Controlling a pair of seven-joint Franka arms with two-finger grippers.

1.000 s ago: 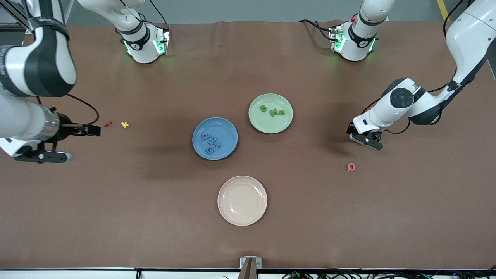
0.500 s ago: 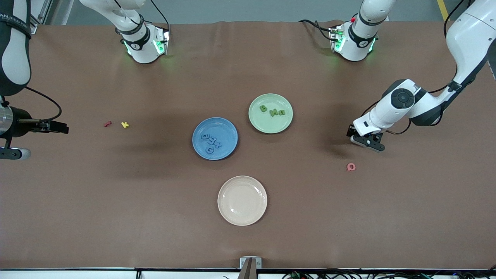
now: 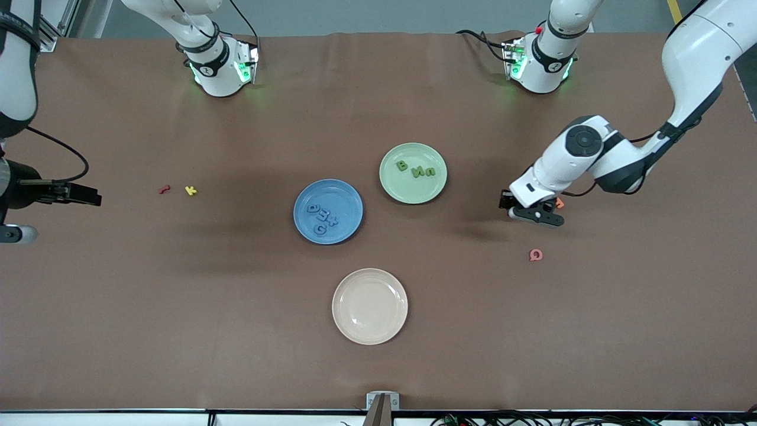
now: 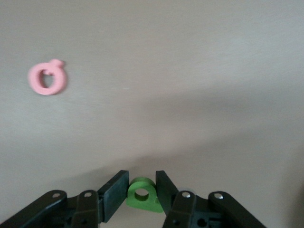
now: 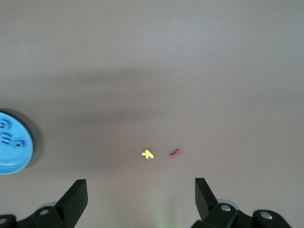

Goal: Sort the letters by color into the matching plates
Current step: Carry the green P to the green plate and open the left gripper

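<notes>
Left hand (image 3: 530, 212), clenched on a small green foam letter (image 4: 141, 194), hangs over the brown counter (image 3: 236, 331) toward the left arm's end from the pale green round plate (image 3: 396, 186). Right hand (image 5: 140, 195) waits, released.

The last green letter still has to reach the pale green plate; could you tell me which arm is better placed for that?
Left: the left gripper is shut on the green letter, near the pale green plate. The right gripper waits open.
</notes>
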